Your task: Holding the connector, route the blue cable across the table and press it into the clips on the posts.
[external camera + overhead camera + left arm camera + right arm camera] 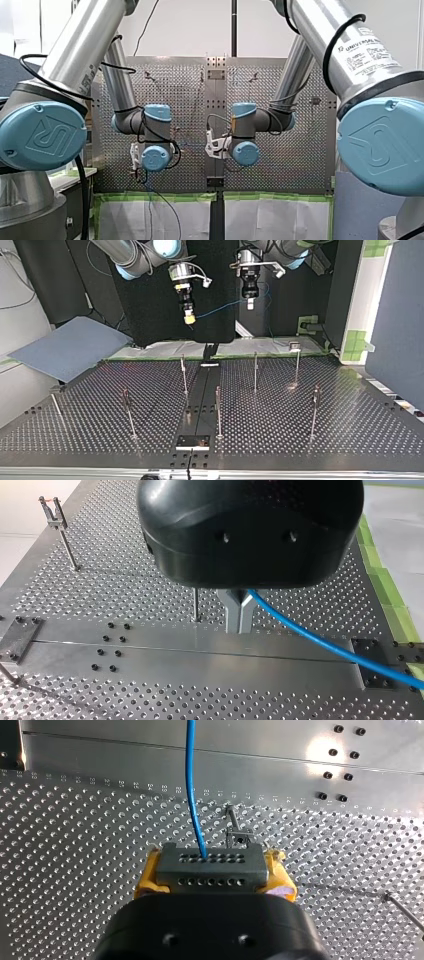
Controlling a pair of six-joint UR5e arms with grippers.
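Nearest the lens in the right wrist view is the black body of my right gripper [214, 870]. Its yellow pads [150, 872] are clamped on either side of the grey connector [209, 861]. The blue cable [191, 780] leaves the connector's upper row of holes and runs straight ahead over the perforated table [75, 845]. Just beyond the connector and a little to its right, a thin post [234, 822] stands with a small clip [239, 839] on it. The cable is not in that clip.

In the left wrist view, the metal fingers [239, 612] of my left gripper [239, 622] are drawn together. The cable comes out from between them and slopes off to the right and nearer. The gripper appears to be pinching the cable, though the housing hides the contact itself. A post stands just beside the fingers on their left, and a clipped post is far off to the left.

In the top view both grippers hang well above the table, at its far edge. My right gripper [189, 317] is at that view's left and my left gripper [250, 302] at its right. The cable sags slightly in the air between them. Below them the posts [255, 371] stand scattered across the table, and none of their clips holds the cable.
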